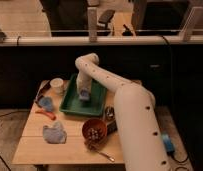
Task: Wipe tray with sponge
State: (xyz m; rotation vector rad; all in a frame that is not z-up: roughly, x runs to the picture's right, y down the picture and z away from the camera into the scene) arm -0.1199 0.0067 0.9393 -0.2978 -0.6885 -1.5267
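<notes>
The green tray (pixel 74 105) lies on the wooden table, left of centre in the camera view. My white arm reaches over it from the right, and my gripper (pixel 84 93) points down into the tray's middle. A small pale blue-grey sponge (pixel 84 95) sits right under the gripper tip, against the tray floor. The arm's end hides the top of the sponge.
A red-brown bowl (pixel 94 131) stands in front of the tray, with a metal utensil (pixel 102 152) beside it. A wrinkly blue-grey cloth (pixel 55 133) lies front left. A blue cup-like object, a red-orange object (pixel 46 106) and a white cup (pixel 57 85) sit left of the tray.
</notes>
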